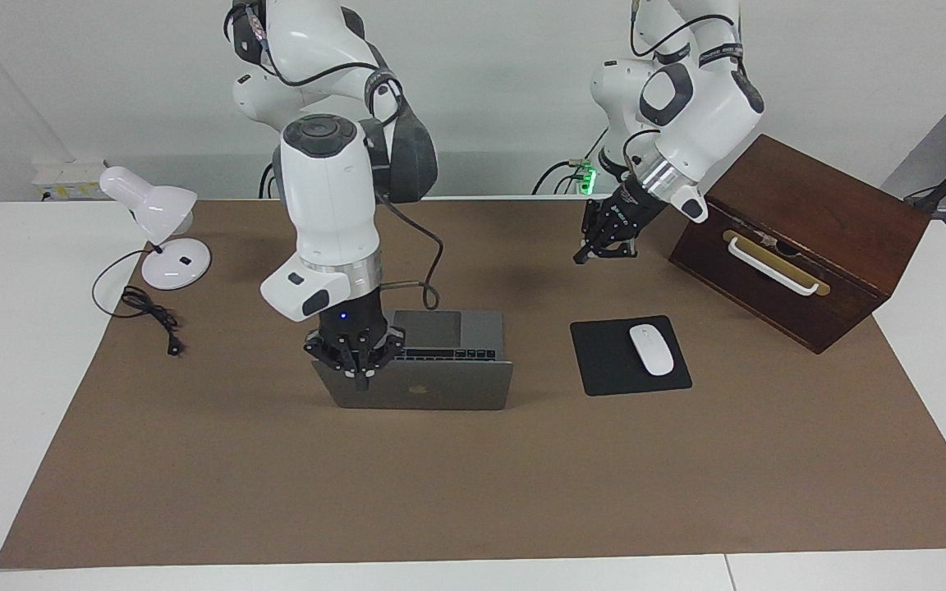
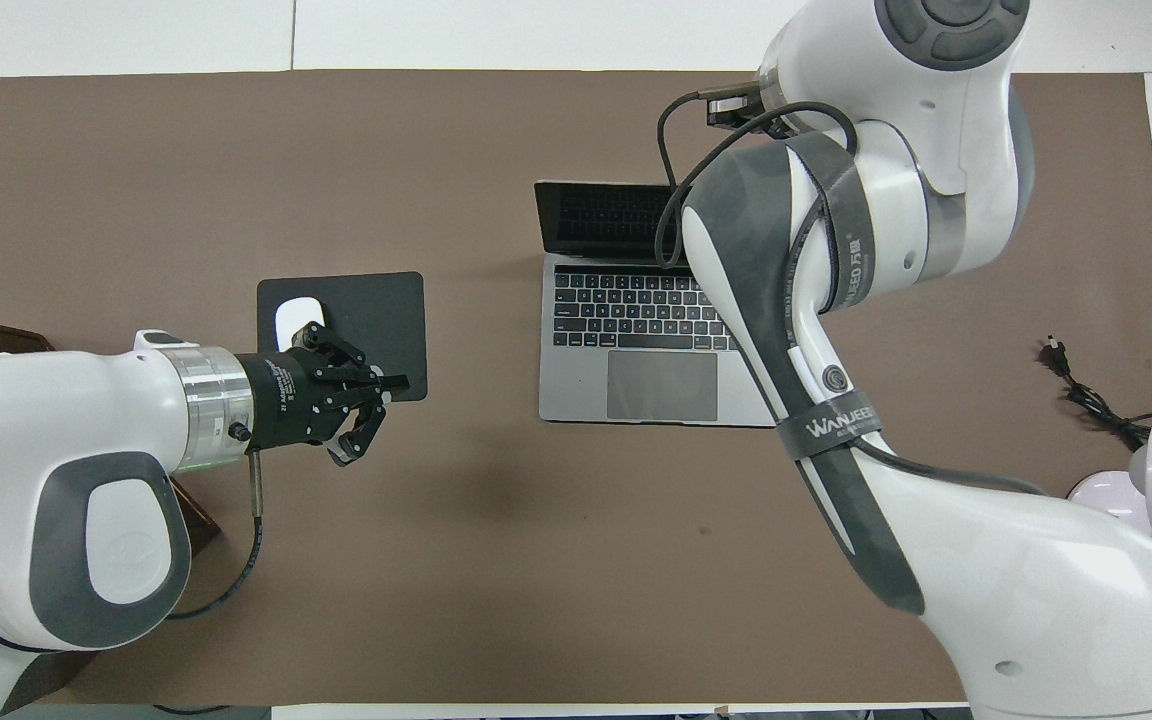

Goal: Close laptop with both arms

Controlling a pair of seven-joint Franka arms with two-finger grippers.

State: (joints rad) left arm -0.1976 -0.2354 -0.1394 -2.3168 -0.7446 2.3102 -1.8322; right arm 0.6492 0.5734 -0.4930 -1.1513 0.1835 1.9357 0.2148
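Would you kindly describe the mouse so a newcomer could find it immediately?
Start at the brown mat covering the table, then find the wooden box at the left arm's end. Beside it, nearer the laptop, lies a black pad; the mouse is the small white oval on it.

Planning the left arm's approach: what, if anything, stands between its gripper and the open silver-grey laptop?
Nothing visible does: only bare brown mat lies between the left gripper and the silver-grey laptop, with the right gripper in the air above and behind its lid. The black mouse pad lies beside that path.
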